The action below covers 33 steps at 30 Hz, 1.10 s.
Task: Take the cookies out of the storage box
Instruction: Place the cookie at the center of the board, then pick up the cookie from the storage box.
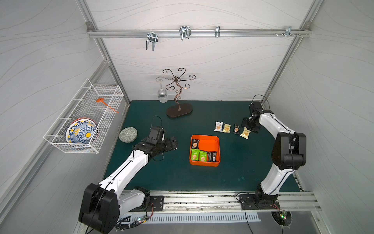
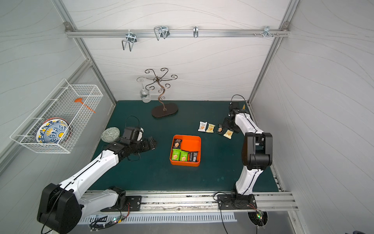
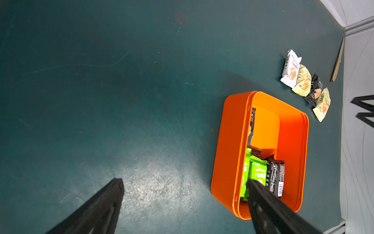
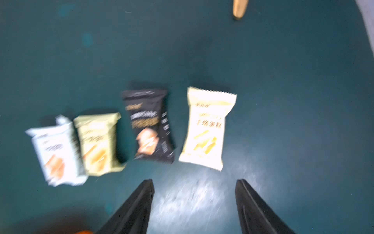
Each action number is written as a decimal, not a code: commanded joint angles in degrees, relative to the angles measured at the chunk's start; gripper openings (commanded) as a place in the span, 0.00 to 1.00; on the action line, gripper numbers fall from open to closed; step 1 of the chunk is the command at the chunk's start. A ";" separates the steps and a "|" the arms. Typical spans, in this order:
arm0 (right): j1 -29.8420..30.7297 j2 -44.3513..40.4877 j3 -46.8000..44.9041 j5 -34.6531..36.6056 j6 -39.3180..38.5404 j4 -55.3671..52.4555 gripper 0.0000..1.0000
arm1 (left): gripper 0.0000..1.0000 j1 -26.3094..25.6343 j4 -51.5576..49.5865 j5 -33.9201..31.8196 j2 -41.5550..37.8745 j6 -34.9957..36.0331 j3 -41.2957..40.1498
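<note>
Cookies (image 1: 226, 128): four out on the bench (image 1: 232, 174); roughly five remain in the storage box (image 1: 211, 143). Left pincer (image 3: 184, 180) spread, empty; right pincer (image 4: 194, 180) spread, empty.

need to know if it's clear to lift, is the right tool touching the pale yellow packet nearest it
Apart. The right wrist view shows the right tool open, with bare mat between both its tips and the pale yellow packet.
</note>
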 commanded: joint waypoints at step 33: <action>48.56 -12.77 -14.29 3.91 18.64 -7.06 0.72 | 0.99 -0.02 -0.28 1.51 -3.55 0.63 -0.14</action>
